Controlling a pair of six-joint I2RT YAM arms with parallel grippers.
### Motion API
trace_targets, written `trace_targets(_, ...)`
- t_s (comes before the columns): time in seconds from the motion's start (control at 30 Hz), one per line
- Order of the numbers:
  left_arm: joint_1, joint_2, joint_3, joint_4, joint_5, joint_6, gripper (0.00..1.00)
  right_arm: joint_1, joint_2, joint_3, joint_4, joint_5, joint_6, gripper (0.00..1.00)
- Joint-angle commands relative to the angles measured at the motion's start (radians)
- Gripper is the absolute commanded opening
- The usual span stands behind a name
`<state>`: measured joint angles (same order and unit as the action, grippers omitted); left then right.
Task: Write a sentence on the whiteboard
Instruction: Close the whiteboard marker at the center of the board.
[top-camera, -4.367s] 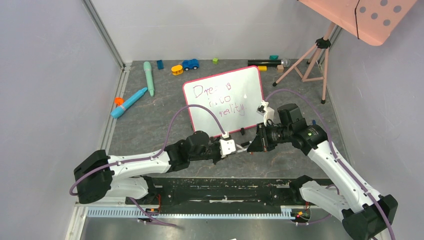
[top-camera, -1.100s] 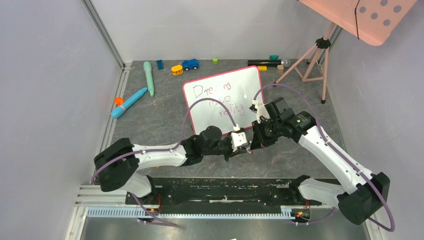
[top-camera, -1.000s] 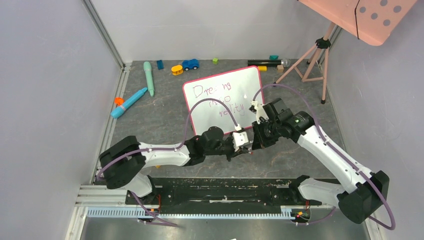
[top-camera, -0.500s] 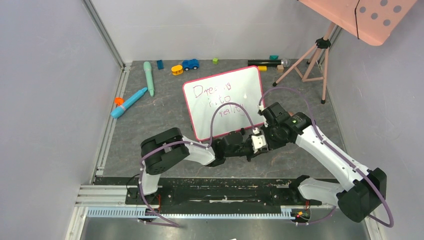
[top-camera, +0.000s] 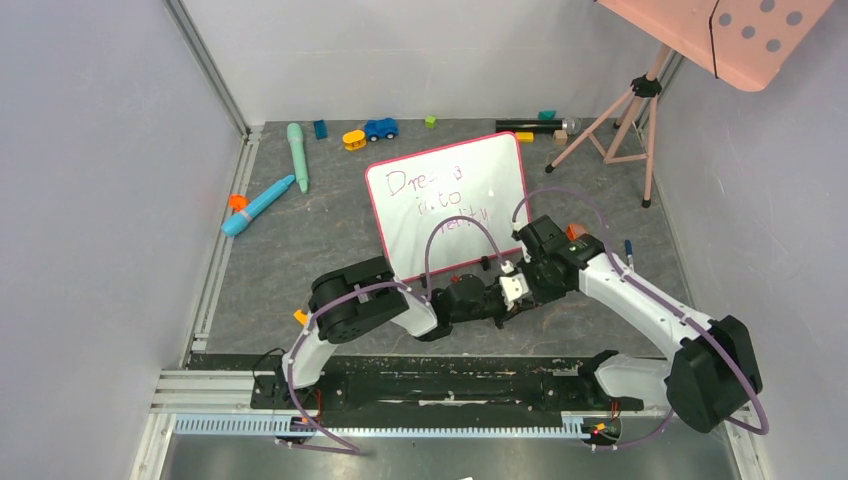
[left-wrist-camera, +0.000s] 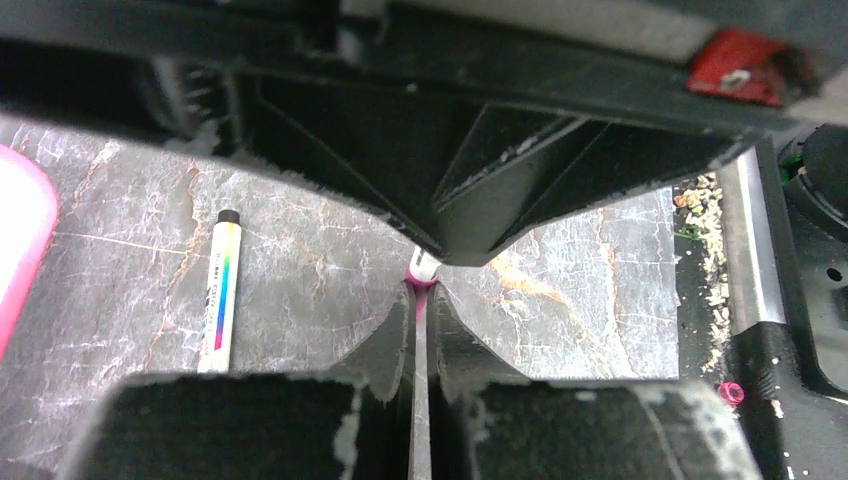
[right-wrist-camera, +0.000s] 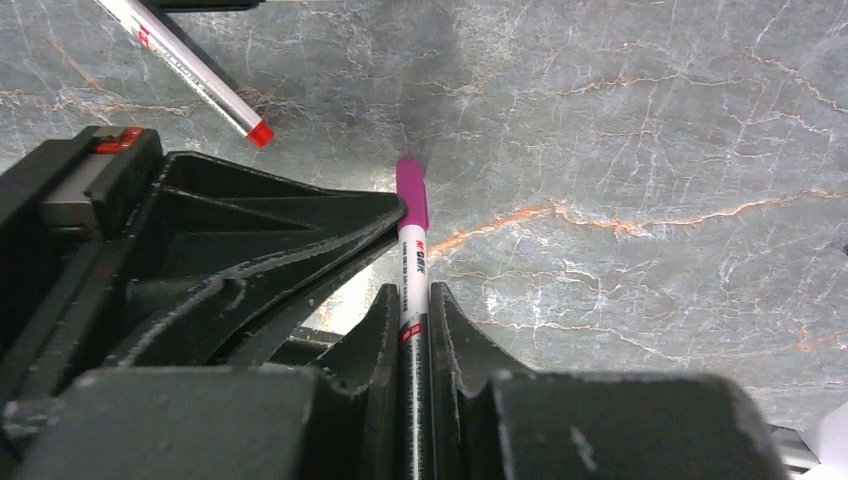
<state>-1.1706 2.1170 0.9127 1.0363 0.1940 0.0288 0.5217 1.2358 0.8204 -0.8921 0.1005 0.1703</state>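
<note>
Desk: Where is the whiteboard (top-camera: 497, 180), and what is on it?

Photographer: It stands propped up on the grey marbled surface (top-camera: 300, 230), pink-framed and slightly askew. The sentence (top-camera: 438, 198) runs across it in three lines of thin purple handwriting. A looping arm cable crosses the lower words, so only parts of them read clearly from above.

Desk: And the two arms?

Photographer: They meet nose to nose just off the whiteboard's near right corner, clear of its frame. The right claw (right-wrist-camera: 413, 300) is clenched around the white barrel of a marker (right-wrist-camera: 412, 262), whose purple cap (right-wrist-camera: 411, 195) points away from the wrist. The left claw (left-wrist-camera: 419, 300) is shut tight against the side of that cap, its fingers all but touching.

Desk: Anything else around the whiteboard?

Photographer: A rainbow-striped marker (left-wrist-camera: 220, 290) lies loose on the surface off the whiteboard's near edge, and a red-ended marker (right-wrist-camera: 190, 68) lies by its near edge. Beyond the whiteboard's far edge sits a blue toy car (top-camera: 380, 128), and a pink tripod (top-camera: 645, 88) stands past its far right corner
</note>
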Motion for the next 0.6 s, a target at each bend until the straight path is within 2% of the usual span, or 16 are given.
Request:
trace_targets(0.0, -0.031, -0.043, -0.012, 0.210, 0.057, -0.081, 0.03, -0.003, 0.070, -0.081, 0.150, 0.015, -0.006, 0.00)
trace_targets(0.17, -0.032, -0.104, -0.016, 0.138, 0.066, -0.031, 0.06, -0.008, 0.060, -0.015, 0.097, 0.003, -0.009, 0.00)
trace_targets(0.27, -0.031, -0.158, -0.023, 0.081, 0.072, -0.030, 0.14, -0.011, 0.032, 0.020, 0.073, -0.002, -0.006, 0.00)
trace_targets(0.43, -0.031, -0.326, -0.132, 0.008, -0.117, -0.030, 0.25, -0.049, -0.025, 0.052, 0.082, -0.030, 0.002, 0.00)
trace_targets(0.5, -0.032, -0.420, -0.185, -0.057, -0.161, -0.030, 0.27, -0.059, -0.039, 0.051, 0.104, -0.074, 0.002, 0.00)
trace_targets(0.57, -0.031, -0.524, -0.224, -0.190, -0.190, -0.030, 0.30, -0.065, -0.048, 0.047, 0.141, -0.149, 0.007, 0.00)
